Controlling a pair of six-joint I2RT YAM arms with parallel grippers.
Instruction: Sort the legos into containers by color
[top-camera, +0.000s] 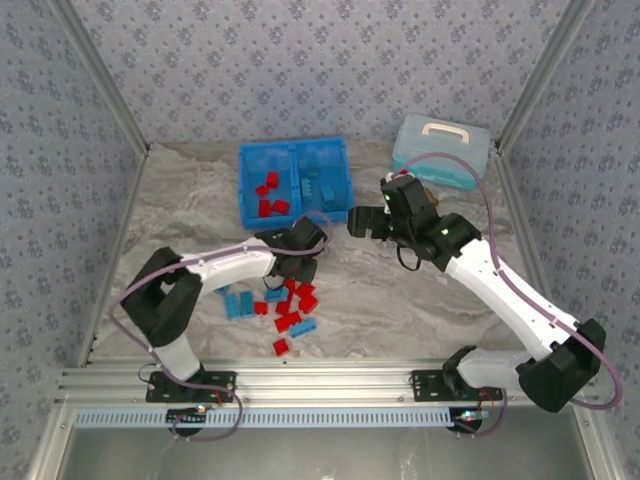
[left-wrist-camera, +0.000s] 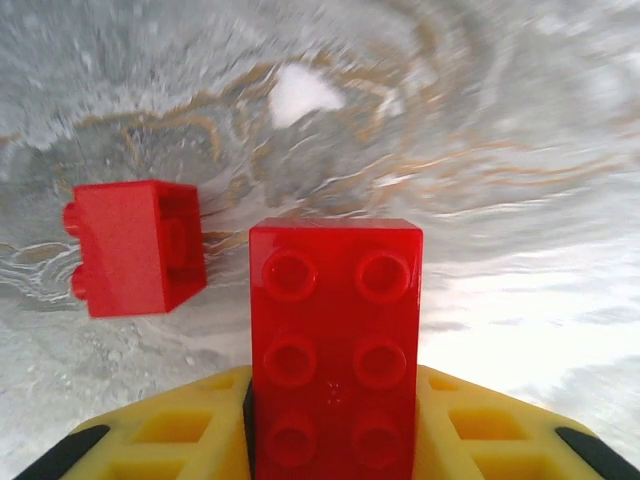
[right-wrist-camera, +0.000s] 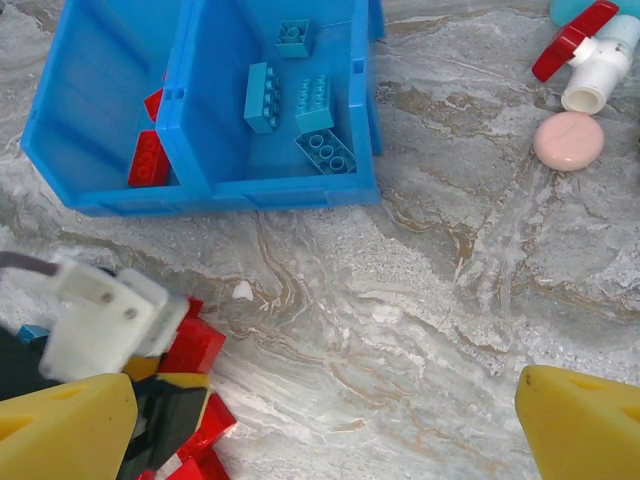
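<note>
My left gripper (top-camera: 300, 264) is shut on a red lego (left-wrist-camera: 335, 340), the six-stud brick held upright between its yellow fingers (left-wrist-camera: 180, 430) just over the marbled table. A second red lego (left-wrist-camera: 135, 248) lies on its side to the left. The loose pile of red and light blue legos (top-camera: 290, 305) sits beside the left gripper. The blue tray (top-camera: 243, 185) has red bricks (top-camera: 268, 195) in its left container and light blue bricks (right-wrist-camera: 315, 100) in its right container. My right gripper (right-wrist-camera: 325, 410) hangs open and empty right of the tray's front corner.
A pale blue lidded case (top-camera: 440, 150) stands at the back right. A red-and-white fitting (right-wrist-camera: 590, 50) and a pink disc (right-wrist-camera: 568, 140) lie near it. The metal rail (top-camera: 320, 385) borders the near edge; patterned walls close in the sides.
</note>
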